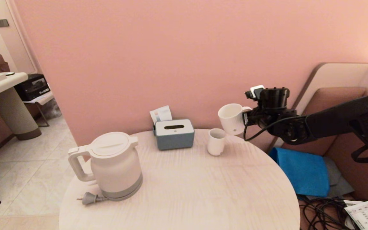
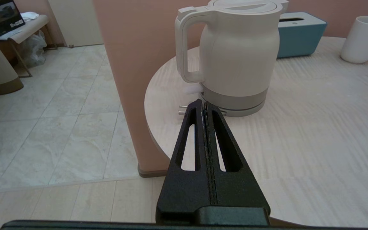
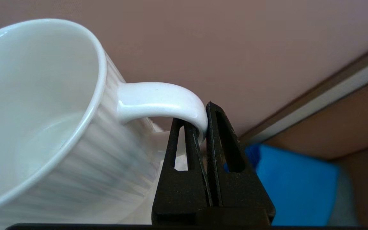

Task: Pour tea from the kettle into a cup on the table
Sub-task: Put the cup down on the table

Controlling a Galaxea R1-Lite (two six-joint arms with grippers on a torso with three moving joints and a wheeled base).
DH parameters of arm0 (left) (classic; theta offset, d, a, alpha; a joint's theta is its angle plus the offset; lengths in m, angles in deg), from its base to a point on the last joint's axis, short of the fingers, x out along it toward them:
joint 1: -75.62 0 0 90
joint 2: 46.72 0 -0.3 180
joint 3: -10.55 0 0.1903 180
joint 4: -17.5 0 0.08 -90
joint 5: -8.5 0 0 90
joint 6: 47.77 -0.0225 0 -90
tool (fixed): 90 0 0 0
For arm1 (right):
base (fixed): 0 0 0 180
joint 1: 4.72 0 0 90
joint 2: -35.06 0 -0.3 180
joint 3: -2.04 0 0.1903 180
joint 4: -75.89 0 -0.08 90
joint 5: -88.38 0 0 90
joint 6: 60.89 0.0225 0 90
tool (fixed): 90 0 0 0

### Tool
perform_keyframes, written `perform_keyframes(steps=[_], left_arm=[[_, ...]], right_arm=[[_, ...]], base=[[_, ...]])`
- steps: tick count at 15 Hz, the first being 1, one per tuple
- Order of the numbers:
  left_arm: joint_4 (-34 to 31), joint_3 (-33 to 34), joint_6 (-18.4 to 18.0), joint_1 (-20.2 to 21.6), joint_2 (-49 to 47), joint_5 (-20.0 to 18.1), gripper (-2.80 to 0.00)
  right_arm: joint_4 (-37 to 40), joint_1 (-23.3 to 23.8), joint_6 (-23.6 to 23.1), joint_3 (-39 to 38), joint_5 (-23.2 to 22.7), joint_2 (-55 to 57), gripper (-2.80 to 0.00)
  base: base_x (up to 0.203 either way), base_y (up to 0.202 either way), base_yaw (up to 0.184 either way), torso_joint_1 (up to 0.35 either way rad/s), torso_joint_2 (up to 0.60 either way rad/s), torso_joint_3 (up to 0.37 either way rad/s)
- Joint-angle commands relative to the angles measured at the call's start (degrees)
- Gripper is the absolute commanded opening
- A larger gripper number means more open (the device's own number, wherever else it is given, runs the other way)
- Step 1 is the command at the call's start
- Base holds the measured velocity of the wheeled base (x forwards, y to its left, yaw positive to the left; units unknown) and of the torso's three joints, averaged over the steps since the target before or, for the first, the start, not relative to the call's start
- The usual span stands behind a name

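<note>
My right gripper (image 1: 246, 117) is shut on the handle of the cup (image 1: 232, 118), a wide white ribbed mug, and holds it in the air, tilted, above the table's (image 1: 187, 191) far right edge. In the right wrist view the handle (image 3: 164, 100) sits pinched between the black fingers (image 3: 217, 134), and the cup (image 3: 40, 118) looks empty inside. The white kettle (image 1: 115, 164) with its grey bottom band stands on the table's left side, lid shut, handle facing left. My left gripper (image 2: 203, 103) is shut on nothing, well above the table's near left edge, pointing at the kettle (image 2: 235, 60). No tea shows.
A smaller handleless white cup (image 1: 216, 141) stands on the table just below the held one. A grey-and-white tissue box (image 1: 174, 133) sits at the back. The kettle's plug (image 1: 89, 198) lies by its base. A blue cloth (image 1: 303, 171) and cables (image 1: 323, 212) lie to the right.
</note>
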Motion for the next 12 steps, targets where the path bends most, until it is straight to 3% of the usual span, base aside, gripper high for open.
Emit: perform_keyframes(steps=[1, 9, 12], left_arm=[[0.0, 0.0, 0.0, 0.0, -0.1, 0.0, -2.8], [0.0, 0.0, 0.0, 0.0, -0.1, 0.0, -2.8], [0.0, 0.0, 0.0, 0.0, -0.1, 0.0, -2.8]], right_arm=[[-0.2, 0.3, 1.4, -2.0, -0.1, -1.0, -2.8], [-4.9, 2.5, 5.1, -7.6, -1.7, -5.2, -2.8], [-5.0, 2.5, 6.9, -13.7, -2.9, -8.6, -2.8]], base=[[0.0, 0.0, 0.0, 0.0, 0.0, 0.0], [0.0, 0.0, 0.0, 0.0, 0.0, 0.0], [0.0, 0.0, 0.0, 0.0, 0.0, 0.0]])
